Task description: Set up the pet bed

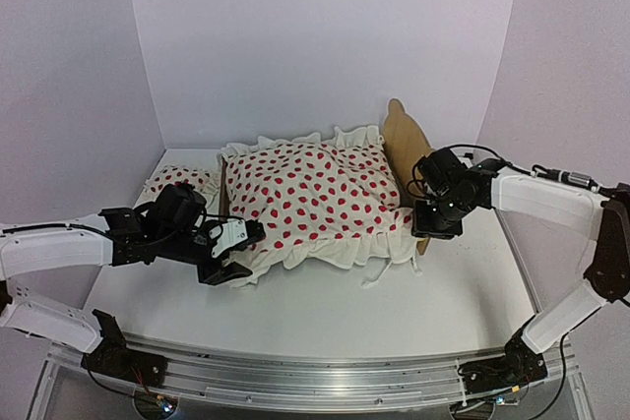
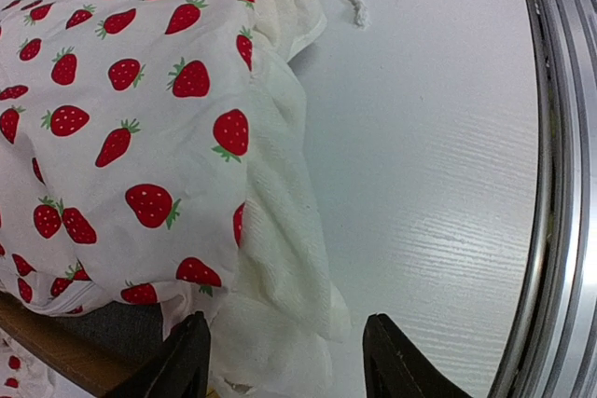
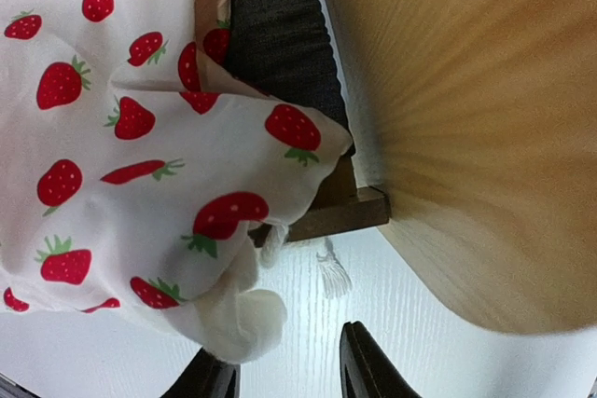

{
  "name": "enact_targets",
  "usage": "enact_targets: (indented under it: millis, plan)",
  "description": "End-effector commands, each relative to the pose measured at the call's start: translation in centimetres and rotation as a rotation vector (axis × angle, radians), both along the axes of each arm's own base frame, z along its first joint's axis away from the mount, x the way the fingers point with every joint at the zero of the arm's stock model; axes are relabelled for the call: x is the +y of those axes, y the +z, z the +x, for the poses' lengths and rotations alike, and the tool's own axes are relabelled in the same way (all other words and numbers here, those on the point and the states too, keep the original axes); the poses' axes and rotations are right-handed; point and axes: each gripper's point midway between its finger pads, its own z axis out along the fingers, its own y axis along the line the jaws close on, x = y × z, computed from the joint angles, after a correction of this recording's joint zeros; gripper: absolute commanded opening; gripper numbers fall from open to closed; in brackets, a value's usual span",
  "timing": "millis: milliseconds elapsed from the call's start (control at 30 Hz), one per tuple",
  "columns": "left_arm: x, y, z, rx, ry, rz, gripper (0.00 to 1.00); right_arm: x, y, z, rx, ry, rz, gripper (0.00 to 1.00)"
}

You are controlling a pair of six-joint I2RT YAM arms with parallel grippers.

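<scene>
A: Where do we log the pet bed [image 1: 403, 145]?

B: Mid-table, lying left to right in the top view. Only its wavy plywood headboard [image 3: 466, 90] stands clear, upright at the right end. The strawberry-print ruffled blanket [image 1: 315, 194] covers the rest.

A: Wrist views?

B: The right wrist gives us the dark grey felt base [image 3: 275, 34] and the end of a side rail [image 3: 340, 214] where it meets the headboard. The left wrist shows a strip of rail and felt under the blanket, lower left.

A: And the right gripper [image 3: 284, 372]?

B: Fingers apart, nothing clasped. It sits just off the headboard's near corner, over the white table [image 1: 325, 312]. A blanket corner hangs beside one finger, with a tassel [image 3: 331, 277] just beyond.

A: And the left gripper [image 2: 289, 361]?

B: Also spread. It is at the bed's opposite end, near corner, with the blanket's cream ruffle [image 2: 289, 258] lying between the fingers. We cannot tell whether either finger touches it.

A: Anything else?

B: A small strawberry-print pillow [image 1: 177, 182] lies on the table past that end, behind the left arm.
</scene>
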Motion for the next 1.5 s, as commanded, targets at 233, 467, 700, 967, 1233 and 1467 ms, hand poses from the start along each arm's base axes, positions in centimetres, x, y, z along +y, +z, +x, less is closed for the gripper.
enact_targets:
  millis: [233, 467, 700, 967, 1233, 1467]
  plan:
    - [1.5, 2.1, 2.8, -0.089, 0.059, 0.085, 0.68, -1.4, 5.8, -1.8, -0.068, -0.018, 0.035, 0.44]
    - [1.3, -0.9, 2.7, 0.045, 0.002, 0.258, 0.7, 2.1, 6.2, -3.6, -0.077, 0.103, 0.057, 0.44]
    - [1.0, -3.8, 4.9, 0.08, 0.018, 0.37, 0.7, 7.7, 6.1, -6.1, -0.087, 0.305, 0.109, 0.45]
    - [0.4, -5.8, 6.0, 0.226, 0.041, 0.391, 0.67, 11.4, 6.3, -8.5, -0.125, 0.418, 0.176, 0.45]
    - [0.3, -6.7, 4.7, 0.3, 0.006, 0.395, 0.22, 16.5, 6.3, -12.2, -0.164, 0.659, 0.273, 0.46]
    - [-2.5, -0.1, 5.5, 0.341, 0.032, 0.264, 0.0, 21.6, 6.0, -13.5, -0.376, 0.812, 0.332, 0.47]
